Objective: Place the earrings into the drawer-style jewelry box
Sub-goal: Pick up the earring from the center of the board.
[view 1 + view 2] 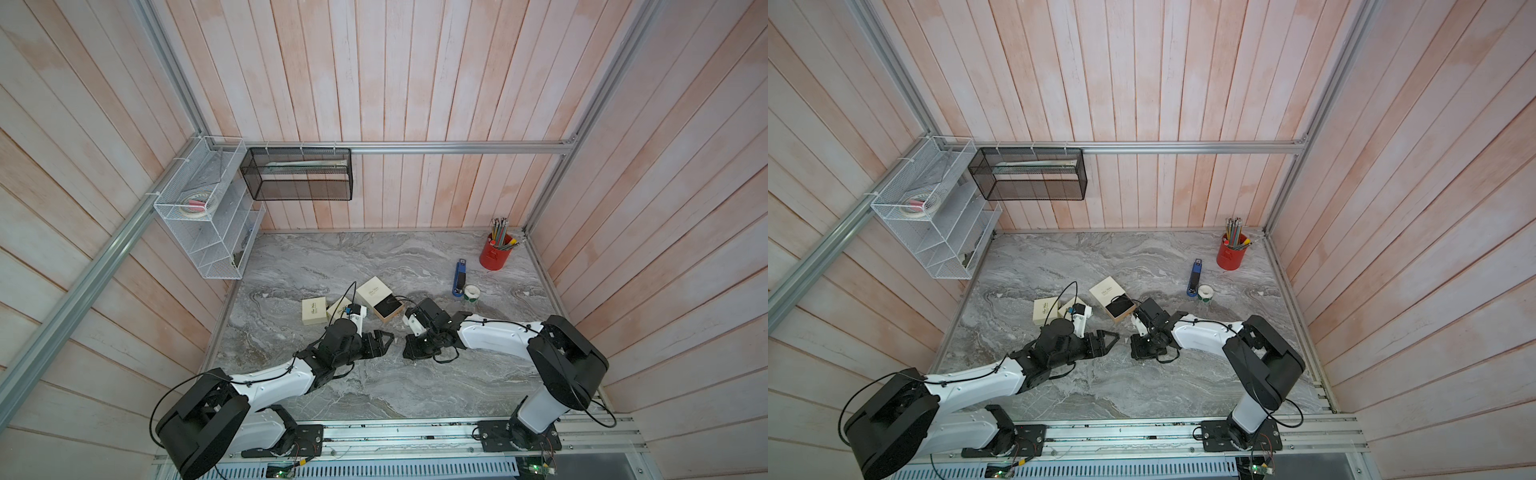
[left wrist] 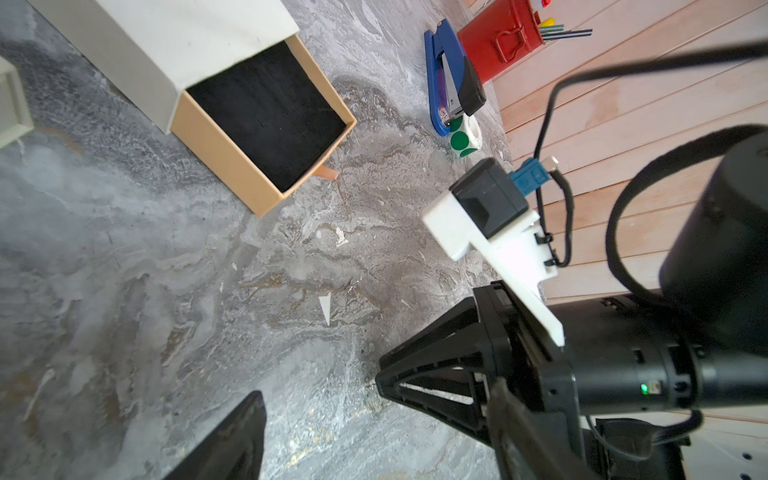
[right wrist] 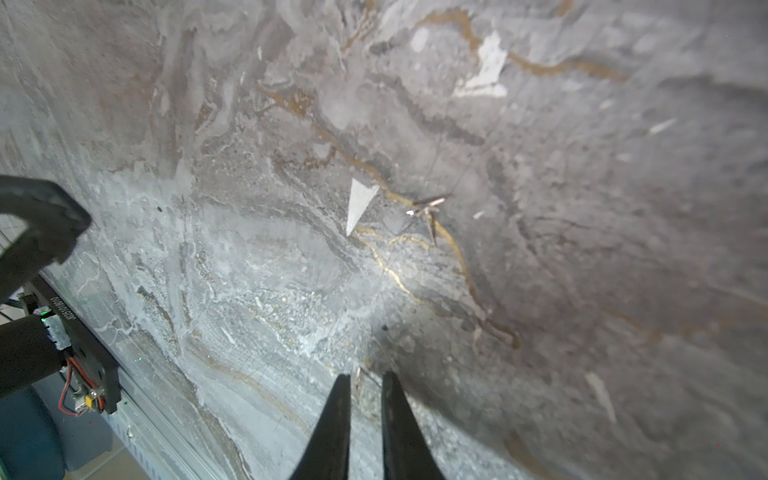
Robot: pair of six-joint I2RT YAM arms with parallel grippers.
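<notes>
The drawer-style jewelry box (image 1: 372, 291) is a cream sleeve with its tan, black-lined drawer (image 2: 266, 120) pulled out and nothing in it. One small gold earring (image 3: 426, 205) lies on the marble table. My right gripper (image 3: 365, 376) points down at the table in front of the box. Its jaws are narrowed to a slim gap, with a thin gold earring piece (image 3: 357, 374) between the fingertips. My left gripper (image 2: 374, 449) is open and holds nothing. It hovers low, facing the right gripper (image 1: 411, 353) from the left.
Two more cream boxes (image 1: 313, 311) stand left of the jewelry box. A blue stapler (image 1: 459, 278), a sticker roll (image 1: 471, 293) and a red pencil can (image 1: 495, 255) sit at the back right. A white paper scrap (image 3: 359, 203) lies near the earring. Wire shelves (image 1: 208, 216) hang at the left wall.
</notes>
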